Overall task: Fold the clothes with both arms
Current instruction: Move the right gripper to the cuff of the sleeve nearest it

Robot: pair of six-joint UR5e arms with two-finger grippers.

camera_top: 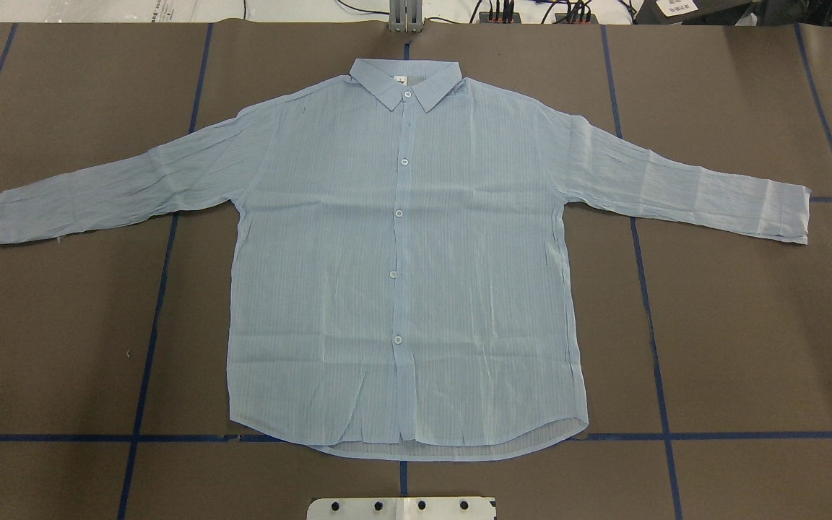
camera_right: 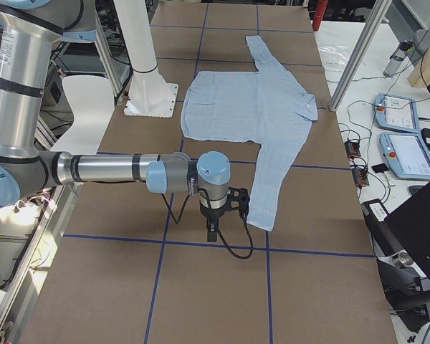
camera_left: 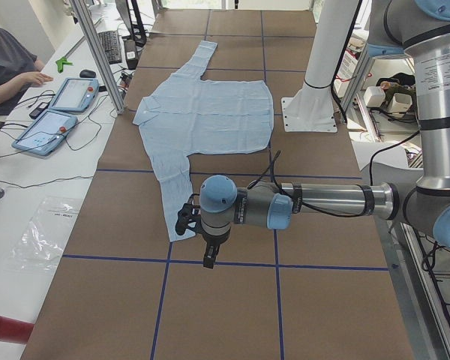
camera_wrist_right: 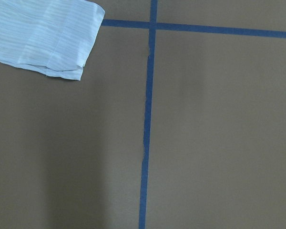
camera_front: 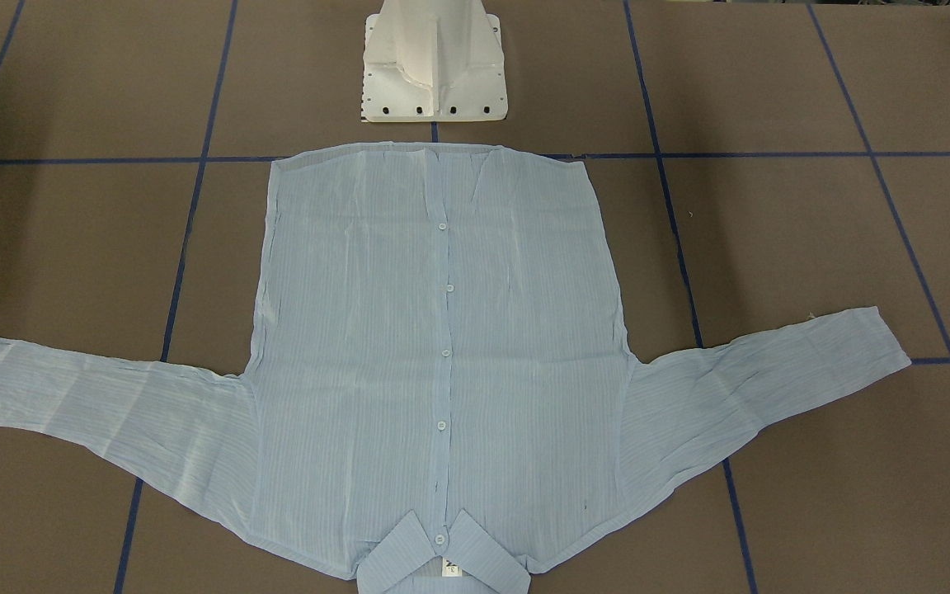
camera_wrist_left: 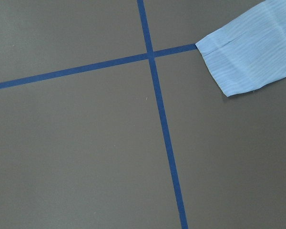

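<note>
The light blue striped shirt (camera_top: 401, 274) lies flat and buttoned on the brown table, front up, with both sleeves spread out and the collar away from the robot. It also shows in the front view (camera_front: 442, 346). My left gripper (camera_left: 186, 221) hovers beside the near sleeve cuff (camera_wrist_left: 248, 52) in the left side view. My right gripper (camera_right: 239, 202) hovers beside the other cuff (camera_wrist_right: 47, 38) in the right side view. Neither gripper shows in the overhead, front or wrist views, so I cannot tell whether either is open or shut.
The white pedestal base (camera_front: 434, 74) stands by the shirt's hem. Blue tape lines (camera_top: 647, 289) cross the brown table. A side bench holds teach pendants (camera_left: 49, 127) and cables, with an operator (camera_left: 7, 67) seated there. The same pendants (camera_right: 408, 154) lie on the bench in the right side view.
</note>
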